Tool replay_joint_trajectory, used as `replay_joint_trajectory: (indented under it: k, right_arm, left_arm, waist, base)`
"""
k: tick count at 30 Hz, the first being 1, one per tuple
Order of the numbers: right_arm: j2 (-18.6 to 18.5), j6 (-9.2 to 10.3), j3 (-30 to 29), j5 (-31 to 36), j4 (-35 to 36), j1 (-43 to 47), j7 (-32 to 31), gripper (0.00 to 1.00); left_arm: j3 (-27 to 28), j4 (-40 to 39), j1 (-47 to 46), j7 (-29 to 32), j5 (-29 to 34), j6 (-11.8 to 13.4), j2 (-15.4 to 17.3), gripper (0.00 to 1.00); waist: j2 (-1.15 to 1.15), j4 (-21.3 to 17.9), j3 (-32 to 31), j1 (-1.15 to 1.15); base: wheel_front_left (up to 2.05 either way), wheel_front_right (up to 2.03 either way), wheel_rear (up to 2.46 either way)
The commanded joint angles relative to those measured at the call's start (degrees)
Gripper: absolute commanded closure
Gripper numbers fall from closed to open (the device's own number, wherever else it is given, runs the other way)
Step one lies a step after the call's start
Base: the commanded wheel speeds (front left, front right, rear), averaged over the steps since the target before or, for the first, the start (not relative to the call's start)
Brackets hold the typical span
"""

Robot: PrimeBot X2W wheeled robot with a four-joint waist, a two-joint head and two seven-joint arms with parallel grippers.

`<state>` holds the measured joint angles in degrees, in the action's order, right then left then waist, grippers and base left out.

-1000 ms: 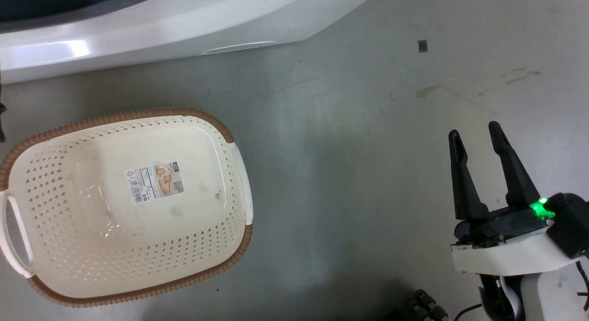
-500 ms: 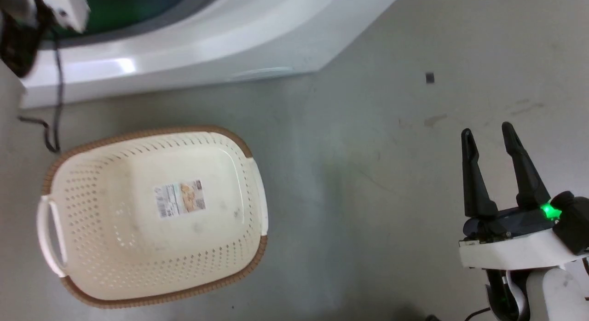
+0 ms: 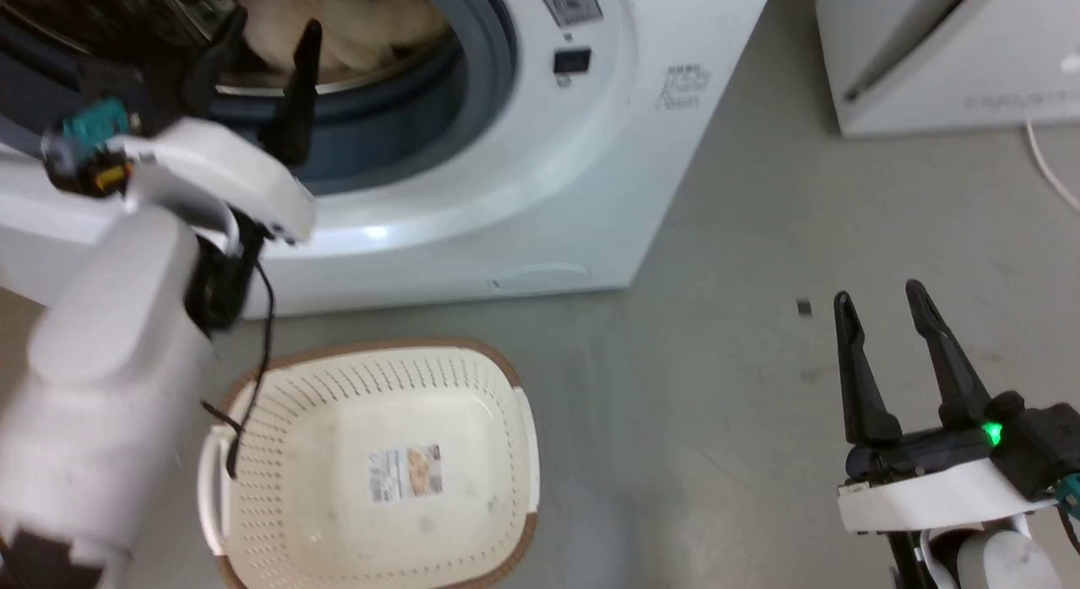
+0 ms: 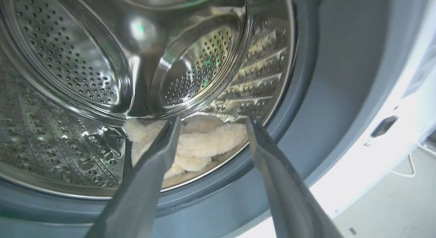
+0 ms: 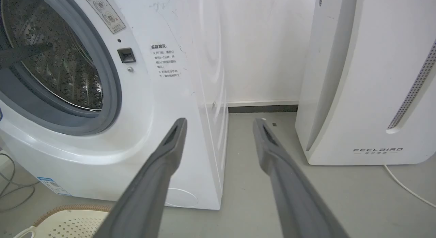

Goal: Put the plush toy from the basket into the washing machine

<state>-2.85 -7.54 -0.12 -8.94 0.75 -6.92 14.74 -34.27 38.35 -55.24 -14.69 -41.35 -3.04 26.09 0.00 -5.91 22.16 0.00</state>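
1. I am reading the last second as a head-camera move. The view is tilting upward, so the basket (image 3: 380, 346) is sliding down the picture and the opening of the washing machine (image 3: 591, 175) is coming into it. I am not treating this as a move of the basket itself.
2. The left gripper (image 3: 272, 28) is now showing at the mouth of the opening. Its fingers are standing apart with nothing between them. In the left wrist view they are pointing into the steel drum (image 4: 68, 60).
3. The plush toy (image 4: 207, 146) is lying on the drum floor, just behind the grey gasket (image 4: 323, 77) and just ahead of the fingertips. I am judging it released, though I cannot tell whether a fingertip is brushing the fur.
4. The basket is sitting on the floor in front of the machine, as empty as it was a second ago, with its bottom label (image 3: 405, 473) uncovered.
5. The right gripper (image 3: 877, 294) is rising but staying at the lower right, fingers apart and empty over the floor, aimed between the machine and the white appliance (image 5: 368, 77).
6. I am therefore judging the transfer essentially done. What is remaining is drawing the left arm back clear of the gasket.
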Motion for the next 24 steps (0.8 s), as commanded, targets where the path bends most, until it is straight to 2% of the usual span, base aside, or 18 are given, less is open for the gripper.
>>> replay_joint_trajectory:
  k: [1,6,12,18,24]
  right_arm:
    - [-0.03,0.05,-0.25,0.4,-0.01,0.92,0.26,0.0]
    - [-0.03,0.05,-0.99,0.83,0.03,2.47,0.26,0.0]
    - [-0.03,0.05,-0.48,0.94,0.07,4.4,0.26,0.0]
    - [-0.03,0.05,0.07,0.32,-0.32,6.61,0.26,0.0]
    - [-0.03,0.05,0.39,-0.04,-0.4,8.71,0.26,0.0]
  left_arm:
    - [2.21,-3.21,3.65,-0.28,1.11,1.0,-0.46,0.0]
    - [11.0,-17.6,18.42,-0.29,7.34,4.43,-3.23,0.0]
    - [19.39,-28.65,34.68,-0.3,12.62,6.69,-7.64,0.0]
    - [22.71,-32.78,48.43,-0.3,17.68,6.86,-10.96,0.0]
    - [24.35,-33.18,54.06,-0.3,20.41,5.89,-13.04,0.0]
  waist:
    - [0.0,2.74,-5.02,0.0]
    - [0.0,4.29,-9.54,0.0]
    - [0.0,4.84,-14.08,0.0]
    - [0.0,5.12,-17.56,0.0]
    - [0.0,5.21,-19.42,0.0]
  base:
    - [0.0,0.0,0.0]
    - [0.0,0.0,0.0]
    - [0.0,0.0,0.0]
    - [0.0,0.0,0.0]
    - [0.0,0.0,0.0]
